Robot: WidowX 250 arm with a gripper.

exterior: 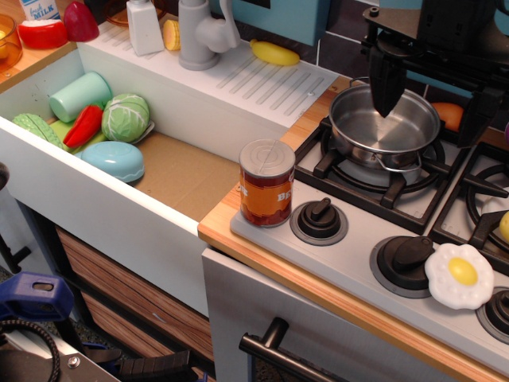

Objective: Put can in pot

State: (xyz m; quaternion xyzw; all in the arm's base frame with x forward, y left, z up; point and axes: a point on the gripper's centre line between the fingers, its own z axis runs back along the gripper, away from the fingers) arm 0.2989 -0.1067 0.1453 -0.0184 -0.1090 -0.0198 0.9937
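Claw (387, 89) hangs over the pot (385, 130); its jaws are open. Can (266, 184) stands upright, lower left of it.

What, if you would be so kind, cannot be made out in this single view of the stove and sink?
- The tool: two dark fingers show, wide open; the rest is cut off by the top edge.
- The can: its label lettering runs round the side, unreadable.
- An orange thing behind the pot is half hidden by the rim.
- A yellow item is cut by the right edge.
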